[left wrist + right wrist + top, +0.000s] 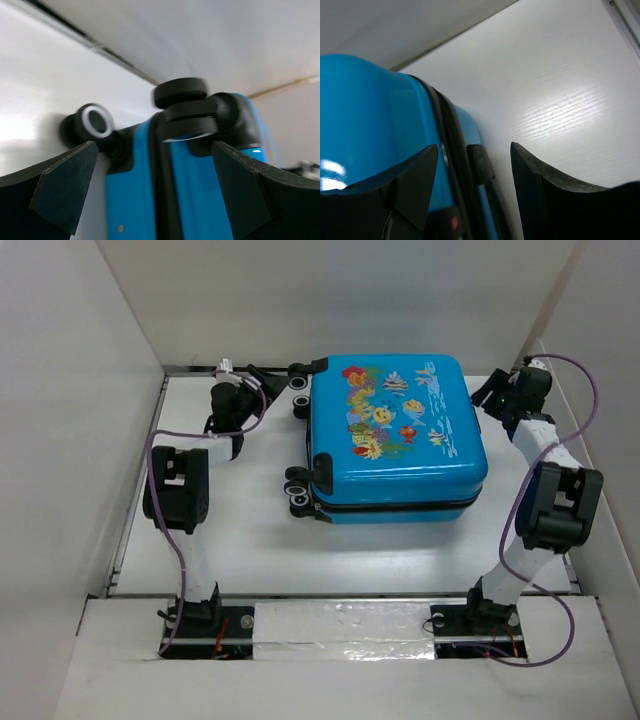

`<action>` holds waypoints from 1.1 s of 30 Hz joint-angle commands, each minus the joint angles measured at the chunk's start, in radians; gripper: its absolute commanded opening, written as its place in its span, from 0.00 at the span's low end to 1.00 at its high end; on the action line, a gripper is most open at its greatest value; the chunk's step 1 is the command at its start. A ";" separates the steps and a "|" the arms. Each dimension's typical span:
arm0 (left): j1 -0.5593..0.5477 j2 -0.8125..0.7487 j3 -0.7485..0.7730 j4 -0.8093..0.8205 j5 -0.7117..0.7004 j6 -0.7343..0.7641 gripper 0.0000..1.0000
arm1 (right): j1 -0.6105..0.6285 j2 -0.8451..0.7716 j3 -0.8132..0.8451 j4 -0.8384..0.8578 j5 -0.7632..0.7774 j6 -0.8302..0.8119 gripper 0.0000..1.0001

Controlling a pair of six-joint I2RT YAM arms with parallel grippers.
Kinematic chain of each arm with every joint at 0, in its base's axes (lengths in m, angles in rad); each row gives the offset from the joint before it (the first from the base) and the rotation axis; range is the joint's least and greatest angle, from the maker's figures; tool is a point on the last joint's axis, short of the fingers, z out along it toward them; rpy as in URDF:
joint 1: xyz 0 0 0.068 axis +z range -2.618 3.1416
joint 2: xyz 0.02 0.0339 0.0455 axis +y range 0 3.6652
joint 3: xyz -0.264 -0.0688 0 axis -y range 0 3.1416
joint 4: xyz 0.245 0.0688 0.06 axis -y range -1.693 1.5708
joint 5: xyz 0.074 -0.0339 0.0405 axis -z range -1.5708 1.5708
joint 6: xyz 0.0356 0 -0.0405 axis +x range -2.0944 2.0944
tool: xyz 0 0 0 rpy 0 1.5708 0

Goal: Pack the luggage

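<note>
Top external: left tool (278,380) and right tool (484,396) gape empty beside the closed luggage (395,435); best to retreat straight, without nudging it.

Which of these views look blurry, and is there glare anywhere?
Left wrist: the top wheel is smeared by blur. Right wrist: the suitcase is soft, with a glint low on its shell. Top: sharp, glare on the silver strip.

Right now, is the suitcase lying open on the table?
No, the suitcase lies shut, its two blue halves closed together.
</note>
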 commanded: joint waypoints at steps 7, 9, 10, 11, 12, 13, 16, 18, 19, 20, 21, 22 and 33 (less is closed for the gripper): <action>0.023 0.074 0.033 0.437 0.157 -0.172 0.99 | 0.106 0.328 0.298 -0.241 -0.390 -0.171 0.68; 0.023 0.071 0.032 0.419 0.159 -0.167 0.99 | 0.174 0.378 0.376 -0.307 -0.392 -0.225 0.68; 0.032 0.056 -0.005 0.421 0.145 -0.167 0.99 | 0.198 0.406 0.465 -0.379 -0.385 -0.275 0.68; 0.033 0.041 -0.039 0.441 0.131 -0.167 0.99 | 0.223 0.450 0.513 -0.419 -0.377 -0.301 0.69; 0.033 0.003 -0.072 0.459 0.116 -0.166 0.99 | 0.269 0.467 0.553 -0.442 -0.374 -0.318 0.69; 0.043 -0.019 -0.138 0.473 0.090 -0.155 0.99 | 0.287 0.478 0.606 -0.454 -0.374 -0.331 0.69; 0.054 -0.134 -0.315 0.491 0.013 -0.163 0.99 | 0.315 0.495 0.659 -0.430 -0.332 -0.294 0.71; 0.081 -0.205 -0.419 0.505 -0.038 -0.180 0.99 | 0.315 0.486 0.683 -0.401 -0.325 -0.260 0.72; 0.082 -0.269 -0.505 0.501 -0.076 -0.180 0.99 | 0.286 0.485 0.694 -0.381 -0.328 -0.224 0.73; 0.092 -0.301 -0.548 0.494 -0.097 -0.181 0.99 | 0.274 0.478 0.706 -0.373 -0.331 -0.213 0.74; 0.101 -0.362 -0.583 0.508 -0.111 -0.177 0.99 | 0.261 0.462 0.706 -0.364 -0.334 -0.202 0.74; 0.102 -0.387 -0.650 0.517 -0.128 -0.170 0.99 | 0.239 0.448 0.700 -0.343 -0.329 -0.188 0.75; 0.154 -0.671 -0.708 0.317 -0.249 -0.087 0.99 | 0.160 0.014 0.158 0.015 -0.342 -0.062 0.79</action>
